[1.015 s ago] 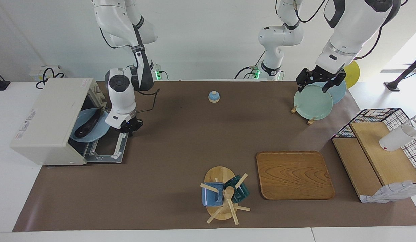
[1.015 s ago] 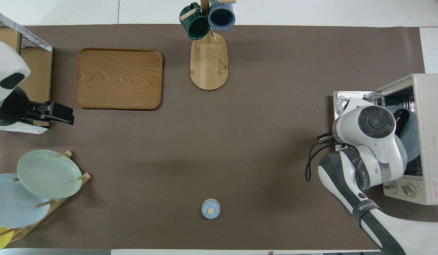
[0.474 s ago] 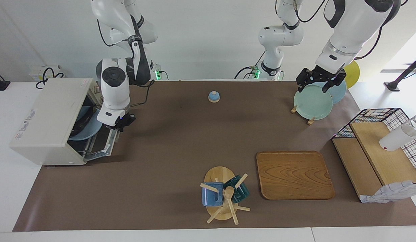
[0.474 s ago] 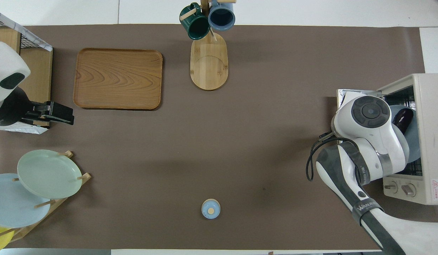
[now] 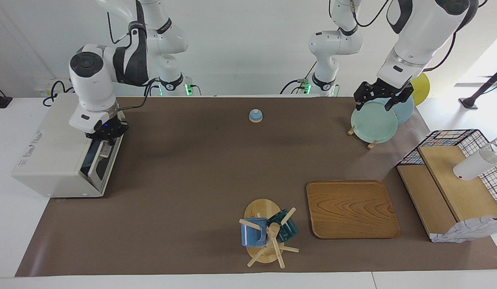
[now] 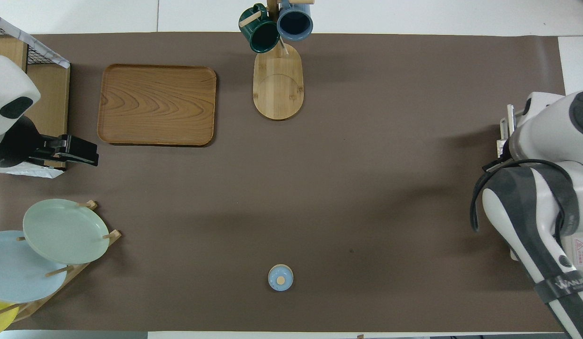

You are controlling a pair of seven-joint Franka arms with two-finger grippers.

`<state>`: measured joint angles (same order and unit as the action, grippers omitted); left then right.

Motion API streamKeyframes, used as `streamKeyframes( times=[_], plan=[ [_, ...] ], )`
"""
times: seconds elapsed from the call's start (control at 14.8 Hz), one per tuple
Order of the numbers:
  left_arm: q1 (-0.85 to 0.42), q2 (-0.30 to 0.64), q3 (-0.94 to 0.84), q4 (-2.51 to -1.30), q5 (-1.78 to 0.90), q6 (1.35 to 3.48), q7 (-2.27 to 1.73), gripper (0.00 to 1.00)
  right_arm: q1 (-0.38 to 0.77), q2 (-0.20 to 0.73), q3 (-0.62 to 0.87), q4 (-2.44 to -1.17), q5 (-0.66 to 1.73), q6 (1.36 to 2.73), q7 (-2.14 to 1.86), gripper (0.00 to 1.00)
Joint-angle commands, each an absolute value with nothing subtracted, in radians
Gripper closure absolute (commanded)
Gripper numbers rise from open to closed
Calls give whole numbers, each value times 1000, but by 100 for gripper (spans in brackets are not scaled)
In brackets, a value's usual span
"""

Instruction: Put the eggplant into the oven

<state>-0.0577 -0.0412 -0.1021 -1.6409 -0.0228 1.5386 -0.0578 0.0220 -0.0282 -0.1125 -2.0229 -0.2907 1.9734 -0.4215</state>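
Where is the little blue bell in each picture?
Facing view: the small round blue bell with a tan button sits near the top middle, on the brown mat close to the robots.
Overhead view: the same bell sits near the bottom middle.
Shared landmark: the wooden mug stand holding two mugs lies almost straight across the mat from the bell, farther from the robots.
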Motion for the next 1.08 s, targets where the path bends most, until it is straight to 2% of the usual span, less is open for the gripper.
streamKeyframes(
  times=[0.0, 0.2, 0.27, 0.34, 0.47, 0.54, 0.61, 1.02],
  plan=[
    [-49, -64, -104, -1661, -34, 1532, -66, 0, 5, -35, -117, -2016, -302, 1922, -448, 100],
    [-49, -64, -104, -1661, -34, 1532, -66, 0, 15, -26, -112, -1845, -153, 1749, -436, 100],
    [-49, -64, -104, -1661, -34, 1532, -66, 0, 15, -14, -110, -1779, -115, 1703, -434, 97],
    [-51, -64, -104, -1660, -34, 1532, -66, 0, 15, 7, -110, -1714, -95, 1654, -434, 86],
    [-49, -64, -104, -1661, -34, 1532, -66, 0, 6, 20, -110, -1649, -65, 1589, -419, 44],
    [-51, -64, -104, -1661, -34, 1532, -66, 0, 12, 20, -112, -1648, -66, 1589, -408, 19],
    [-49, -64, -104, -1661, -34, 1532, -66, 0, 15, 18, -112, -1649, -66, 1583, -384, 0],
    [-49, -64, -104, -1661, -34, 1532, -66, 0, 49, 12, -104, -1649, -51, 1543, -216, 0]
  ],
)
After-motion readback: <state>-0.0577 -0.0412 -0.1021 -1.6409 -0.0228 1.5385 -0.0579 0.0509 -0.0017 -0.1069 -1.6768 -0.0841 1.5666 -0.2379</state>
